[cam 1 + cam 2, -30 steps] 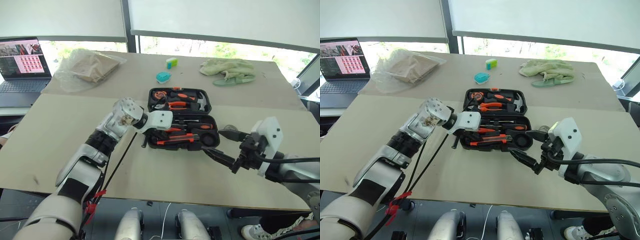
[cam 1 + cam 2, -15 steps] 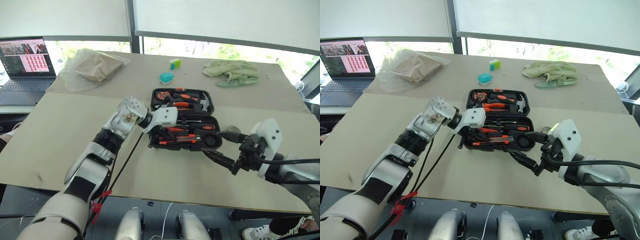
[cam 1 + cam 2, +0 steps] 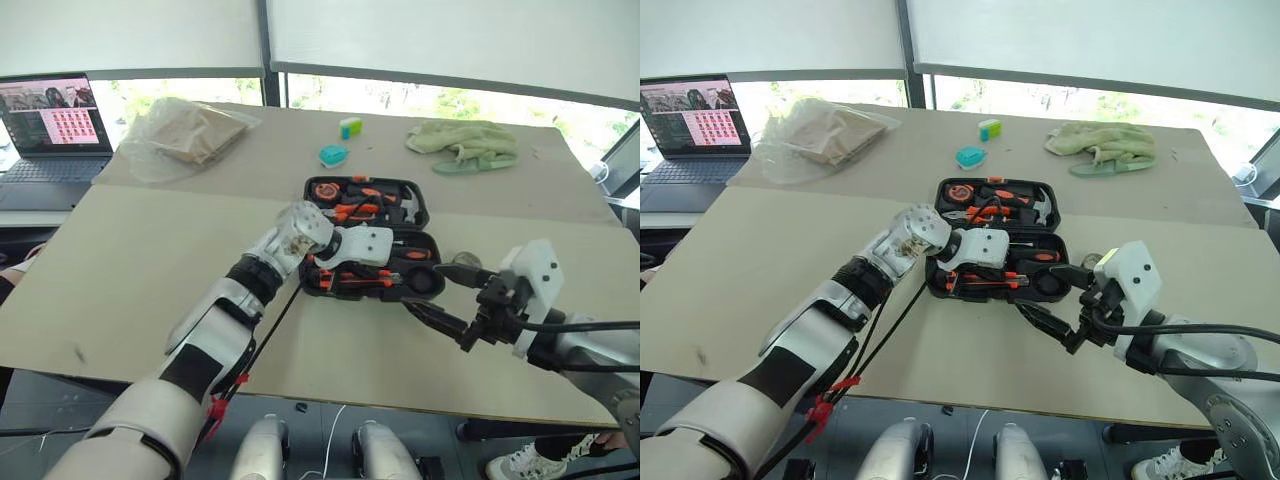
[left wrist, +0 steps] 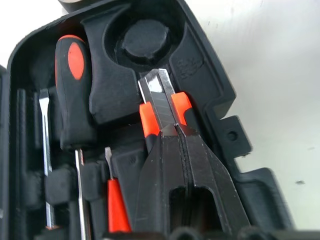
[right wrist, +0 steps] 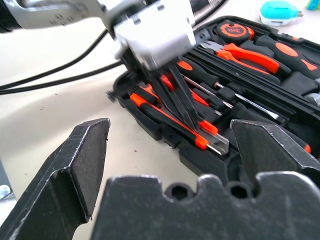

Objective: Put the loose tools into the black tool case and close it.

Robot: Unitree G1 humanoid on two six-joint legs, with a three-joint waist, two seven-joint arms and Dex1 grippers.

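Step in hand: seating the black-and-orange utility knife, flat with a bare steel tip, in the black moulded plastic tool case, which lies open mid-counter. The left gripper is shut empty, pressing on top of the knife, over the near tray, beside an orange-and-black screwdriver with a rounded rubbery handle. The right gripper hangs released just beside the case. Next move, by judgement: finish pressing the knife into its slot, then lift away

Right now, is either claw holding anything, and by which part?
The left claw holds nothing; its closed tips press on the utility knife near its blade end, over the tool case. The right claw holds nothing.
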